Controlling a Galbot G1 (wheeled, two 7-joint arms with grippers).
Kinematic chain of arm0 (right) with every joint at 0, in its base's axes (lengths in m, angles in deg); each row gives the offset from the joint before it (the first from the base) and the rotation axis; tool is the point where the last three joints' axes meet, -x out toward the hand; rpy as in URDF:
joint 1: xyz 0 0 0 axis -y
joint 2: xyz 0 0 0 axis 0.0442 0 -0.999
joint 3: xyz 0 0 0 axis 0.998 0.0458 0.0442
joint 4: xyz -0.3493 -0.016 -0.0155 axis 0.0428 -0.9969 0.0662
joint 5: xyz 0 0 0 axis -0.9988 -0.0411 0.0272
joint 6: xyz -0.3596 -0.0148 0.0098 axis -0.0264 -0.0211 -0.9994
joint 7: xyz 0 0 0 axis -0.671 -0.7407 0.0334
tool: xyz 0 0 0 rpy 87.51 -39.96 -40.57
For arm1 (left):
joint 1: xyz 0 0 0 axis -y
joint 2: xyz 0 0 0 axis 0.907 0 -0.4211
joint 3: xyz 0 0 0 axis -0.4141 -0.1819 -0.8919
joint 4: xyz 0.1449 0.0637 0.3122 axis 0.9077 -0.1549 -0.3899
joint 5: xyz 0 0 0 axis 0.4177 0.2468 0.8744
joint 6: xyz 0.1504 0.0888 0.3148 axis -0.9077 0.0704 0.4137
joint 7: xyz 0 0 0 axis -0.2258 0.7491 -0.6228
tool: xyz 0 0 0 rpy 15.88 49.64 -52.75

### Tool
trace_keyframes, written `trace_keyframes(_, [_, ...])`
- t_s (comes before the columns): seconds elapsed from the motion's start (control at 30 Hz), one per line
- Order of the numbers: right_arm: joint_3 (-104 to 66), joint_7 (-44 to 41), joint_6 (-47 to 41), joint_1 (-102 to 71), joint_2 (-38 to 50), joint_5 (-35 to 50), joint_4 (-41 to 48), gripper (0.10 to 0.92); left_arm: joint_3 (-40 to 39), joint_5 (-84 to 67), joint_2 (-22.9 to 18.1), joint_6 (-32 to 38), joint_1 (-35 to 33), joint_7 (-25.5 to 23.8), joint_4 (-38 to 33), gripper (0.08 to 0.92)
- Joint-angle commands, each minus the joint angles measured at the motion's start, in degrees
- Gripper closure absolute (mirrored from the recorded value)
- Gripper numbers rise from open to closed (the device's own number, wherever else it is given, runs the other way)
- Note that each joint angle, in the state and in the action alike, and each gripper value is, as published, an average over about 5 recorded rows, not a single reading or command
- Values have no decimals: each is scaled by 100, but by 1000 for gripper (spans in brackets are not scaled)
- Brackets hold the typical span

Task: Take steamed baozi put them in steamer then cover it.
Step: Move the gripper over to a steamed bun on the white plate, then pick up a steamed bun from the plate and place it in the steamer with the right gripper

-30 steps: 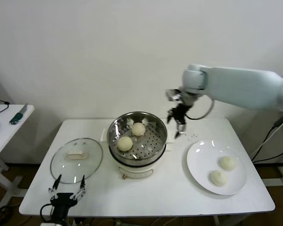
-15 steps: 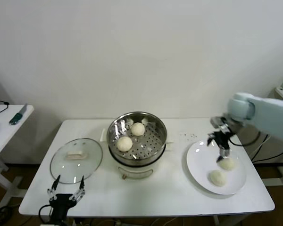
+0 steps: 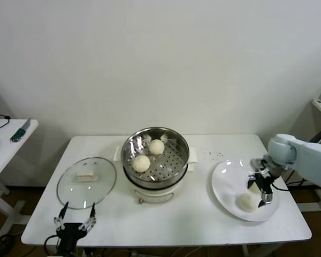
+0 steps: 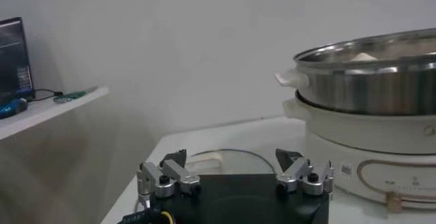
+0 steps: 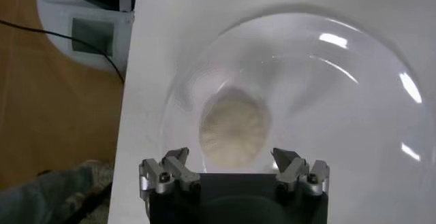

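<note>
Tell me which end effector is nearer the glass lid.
Left. The left end effector is parked at the table's near edge, just in front of the lid. The right end effector is far across the table, open over the baozi on the plate.

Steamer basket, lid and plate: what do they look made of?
Steamer: shiny metal, probably steel; it mirrors the room and has punched holes. Lid: clear glass, table visible through it, metal rim. Plate: glossy white, likely ceramic, with sharp highlights.
</note>
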Motion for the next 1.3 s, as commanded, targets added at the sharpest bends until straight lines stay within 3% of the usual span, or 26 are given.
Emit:
trace_keyframes(0.03, [-530, 111, 4, -753, -208, -301, 264, 203, 28, 11, -22, -4, 2, 1, 28, 177])
trace_keyframes(0.37, [-510, 115, 43, -790, -399, -395, 424, 209, 38, -9, -45, -4, -8, 18, 67, 177])
trace_keyframes(0.63, [-529, 122, 68, -779, -415, -432, 447, 327, 30, -11, -46, -17, 16, 18, 63, 177])
trace_keyframes(0.93, [-526, 95, 177, -571, -344, -394, 363, 370, 10, -16, -33, -40, 46, 16, 64, 177])
trace_keyframes(1.1, [96, -90, 878, 584, -503, -289, 330, 372, -16, -7, -12, -48, 41, 12, 60, 177])
trace_keyframes(1.3, [1066, -471, 2190, 2500, -1365, -243, 368, 367, -62, 35, 0, -60, 37, 4, 47, 177])
